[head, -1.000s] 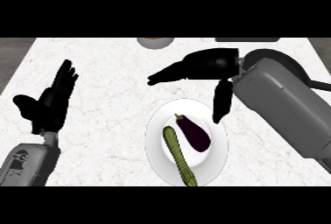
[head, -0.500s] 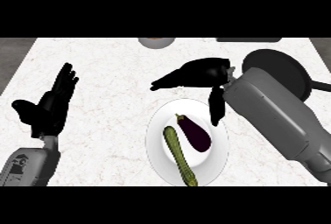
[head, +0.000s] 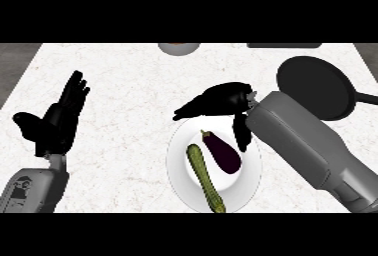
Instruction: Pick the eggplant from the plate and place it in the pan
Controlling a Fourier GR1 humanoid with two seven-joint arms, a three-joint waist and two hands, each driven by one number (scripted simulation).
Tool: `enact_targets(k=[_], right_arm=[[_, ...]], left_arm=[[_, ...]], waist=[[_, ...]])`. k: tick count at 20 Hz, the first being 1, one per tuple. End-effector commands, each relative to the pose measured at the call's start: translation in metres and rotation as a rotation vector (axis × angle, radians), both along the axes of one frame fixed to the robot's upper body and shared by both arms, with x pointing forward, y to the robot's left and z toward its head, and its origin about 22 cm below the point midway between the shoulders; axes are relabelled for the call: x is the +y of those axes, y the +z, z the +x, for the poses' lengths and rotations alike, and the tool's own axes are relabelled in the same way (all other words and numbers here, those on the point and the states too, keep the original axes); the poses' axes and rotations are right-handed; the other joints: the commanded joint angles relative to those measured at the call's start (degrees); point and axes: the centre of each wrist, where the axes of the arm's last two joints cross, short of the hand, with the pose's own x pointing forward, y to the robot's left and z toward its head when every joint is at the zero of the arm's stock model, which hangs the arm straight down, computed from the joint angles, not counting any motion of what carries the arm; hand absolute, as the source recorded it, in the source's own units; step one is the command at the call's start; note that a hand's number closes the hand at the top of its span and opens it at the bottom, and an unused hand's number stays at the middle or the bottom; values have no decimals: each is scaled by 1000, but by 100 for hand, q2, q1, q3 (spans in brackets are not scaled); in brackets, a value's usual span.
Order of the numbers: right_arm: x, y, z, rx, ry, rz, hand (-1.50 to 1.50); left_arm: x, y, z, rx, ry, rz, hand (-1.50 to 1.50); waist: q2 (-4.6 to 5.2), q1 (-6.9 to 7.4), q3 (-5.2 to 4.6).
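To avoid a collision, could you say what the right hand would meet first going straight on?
The right hand points left, clearing the rim of the plate; beyond is bare counter, then likely the resting left hand, though height is unclear.

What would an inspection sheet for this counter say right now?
Surface: pale marbled counter.
Job's things: eggplant lying on the plate; black pan apart, upper right.
Clutter: green vegetable beside the eggplant on the plate; round object at far edge.
Hands: right hand open over the plate's far rim, holding nothing; left hand open, resting at left.
Cables: nothing seen.
Surroundings: grey ground past the counter's sides.
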Motion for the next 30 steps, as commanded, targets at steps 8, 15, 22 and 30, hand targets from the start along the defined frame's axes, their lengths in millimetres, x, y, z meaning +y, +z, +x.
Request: enact_targets(k=[8,15,22,30], right_arm=[[-7,-26,-17,-37,104,-100,-150],[14,-28,-15,-141,118,-219,-150],[28,-38,-13,-102,117,-259,-150],[33,-68,-20,-161,145,-315,-150]], left_arm=[[7,1,-10,10,5,9,0],[-7,15,0,-11,11,14,0],[-7,3,5,-18,8,-6,0],[-13,2,8,2,5,9,0]], waist=[[-20,-24,1],[-8,-11,1],[-1,-11,-1],[-6,-13,0]])
